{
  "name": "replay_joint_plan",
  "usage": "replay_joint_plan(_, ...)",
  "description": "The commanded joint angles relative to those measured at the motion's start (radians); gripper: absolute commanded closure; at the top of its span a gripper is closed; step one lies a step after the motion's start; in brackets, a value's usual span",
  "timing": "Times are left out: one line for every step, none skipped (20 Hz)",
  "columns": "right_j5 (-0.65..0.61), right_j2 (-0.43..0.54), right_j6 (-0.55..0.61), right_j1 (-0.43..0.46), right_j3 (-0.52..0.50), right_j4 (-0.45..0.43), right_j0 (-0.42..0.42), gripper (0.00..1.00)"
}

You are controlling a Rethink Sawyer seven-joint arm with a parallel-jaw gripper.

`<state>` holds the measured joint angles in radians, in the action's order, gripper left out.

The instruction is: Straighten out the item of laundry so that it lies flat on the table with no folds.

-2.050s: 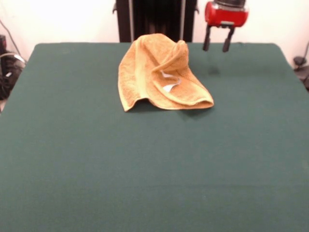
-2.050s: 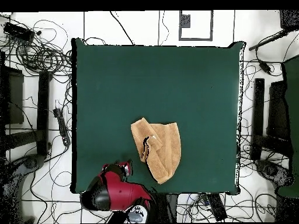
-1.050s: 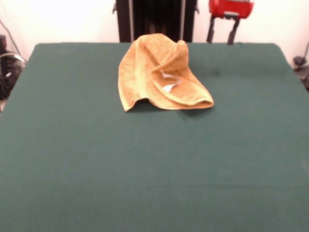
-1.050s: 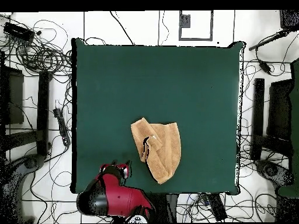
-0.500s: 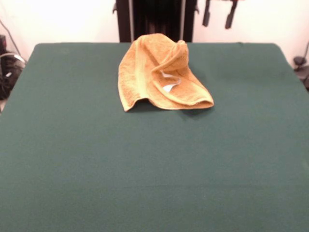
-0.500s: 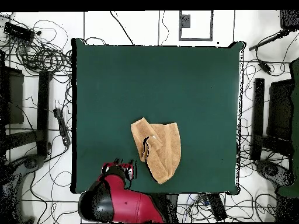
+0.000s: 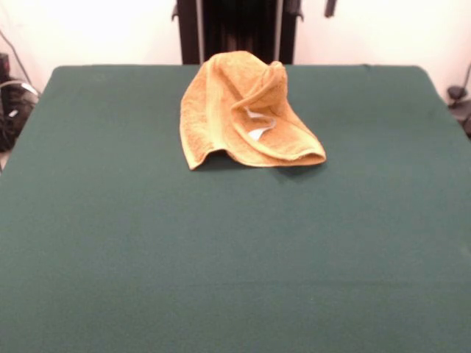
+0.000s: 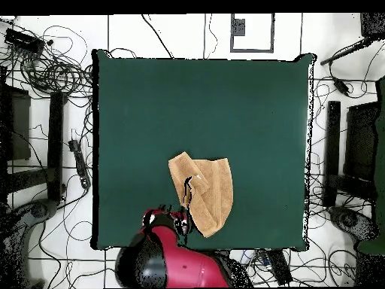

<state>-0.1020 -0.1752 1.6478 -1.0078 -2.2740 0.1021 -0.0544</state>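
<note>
The arm (image 8: 177,256) has swung up and toward the towel (image 7: 246,114), which lies crumpled and folded near the table's (image 7: 221,257) robot-side edge, gripper open and empty; for a clean unfold, it should pinch one free outer corner.

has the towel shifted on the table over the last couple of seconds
No. The towel lies crumpled in the same spot near the table's far edge, with its folds and white tag unchanged.
</note>
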Motion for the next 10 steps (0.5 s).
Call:
replay_joint_plan(-0.027,0.155,0.058,0.017,-0.032,-0.078,0.125,0.00)
replay_joint_plan(-0.009,0.169,0.061,0.030,-0.032,-0.091,0.143,0.00)
replay_joint_plan(0.004,0.181,0.065,0.044,-0.030,-0.102,0.157,0.00)
replay_joint_plan(0.017,0.191,0.068,0.055,-0.029,-0.114,0.169,0.00)
replay_joint_plan(0.026,0.197,0.073,0.063,-0.026,-0.124,0.177,0.00)
replay_joint_plan(0.034,0.204,0.077,0.072,-0.022,-0.134,0.185,0.00)
replay_joint_plan(0.040,0.210,0.081,0.078,-0.020,-0.143,0.193,0.00)
replay_joint_plan(0.041,0.216,0.081,0.084,-0.015,-0.151,0.201,0.00)
replay_joint_plan(0.044,0.222,0.084,0.089,-0.012,-0.159,0.211,0.00)
replay_joint_plan(0.048,0.229,0.088,0.094,-0.010,-0.166,0.220,0.00)
